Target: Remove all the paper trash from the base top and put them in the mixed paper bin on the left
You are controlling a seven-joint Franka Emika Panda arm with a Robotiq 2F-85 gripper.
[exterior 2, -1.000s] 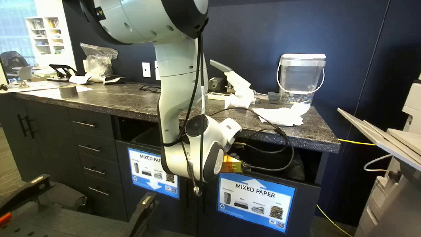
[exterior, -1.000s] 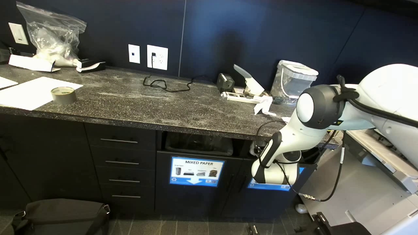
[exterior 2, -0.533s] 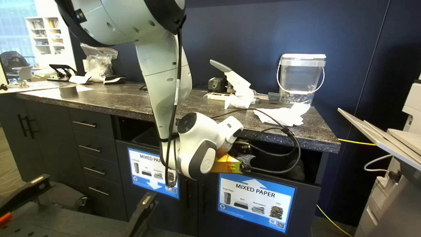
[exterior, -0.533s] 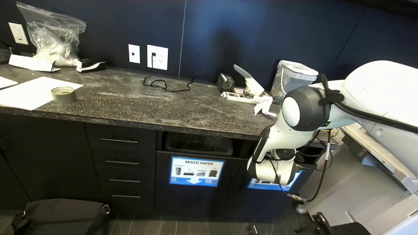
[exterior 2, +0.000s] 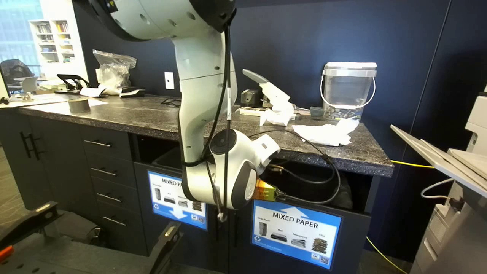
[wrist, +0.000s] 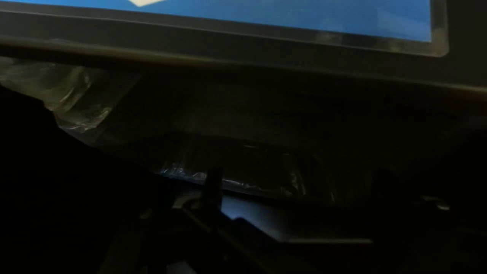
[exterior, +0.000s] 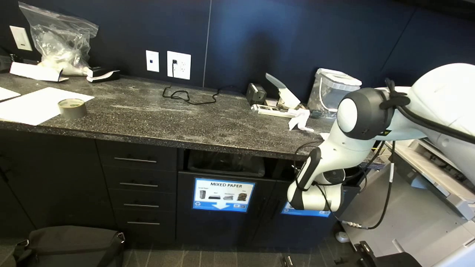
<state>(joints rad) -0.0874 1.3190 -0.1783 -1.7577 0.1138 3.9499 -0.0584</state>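
White crumpled paper trash (exterior 2: 325, 133) lies near the right end of the dark speckled base top (exterior 2: 144, 118). Another crumpled white piece (exterior: 299, 119) rests against the stapler, seen in both exterior views. The mixed paper bin on the left (exterior: 226, 165) sits in its slot above a door sign. My gripper (wrist: 298, 186) shows dimly in the wrist view, jaws wide apart with nothing visible between them. Its left finger (wrist: 213, 188) is a dark outline; the right one is almost lost in shadow. It is at the right-hand bin opening, and the arm hides it in only one exterior view.
A clear bin liner (wrist: 243, 184) hangs below the door edge (wrist: 228, 62) in the wrist view. On the counter stand a stapler (exterior 2: 276, 95), a lidded bucket (exterior 2: 348, 83), a tape roll (exterior: 72, 108) and a plastic bag (exterior: 61, 44). A printer (exterior 2: 445, 220) stands beside the cabinet.
My arm swung towards the counter's left end half a second ago and has come back to nearly its earlier place. The papers have not moved.
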